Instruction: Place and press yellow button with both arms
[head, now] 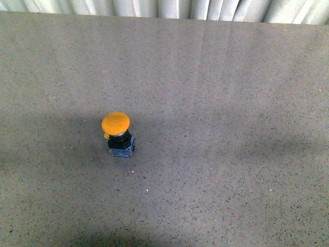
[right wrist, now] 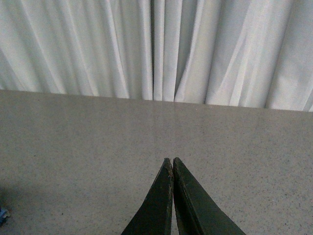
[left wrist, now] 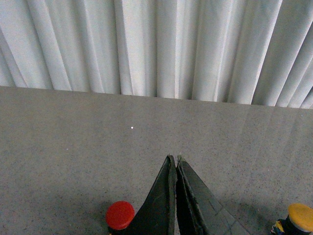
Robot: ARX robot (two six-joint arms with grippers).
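Note:
The yellow button point(head: 116, 124) stands upright on the grey table, left of centre in the front view, its dome cap on a black collar and blue-grey base. Neither arm shows in the front view. In the left wrist view my left gripper point(left wrist: 174, 158) is shut and empty above the table; the yellow button point(left wrist: 300, 217) sits at the picture's lower right corner, apart from the fingers. In the right wrist view my right gripper point(right wrist: 172, 159) is shut and empty over bare table; the button's blue base just shows at that view's lower left edge.
A red button point(left wrist: 120, 214) stands close beside my left gripper in the left wrist view. A pleated white curtain point(head: 169, 7) hangs behind the table's far edge. The grey speckled table point(head: 231, 103) spreads wide around the yellow button.

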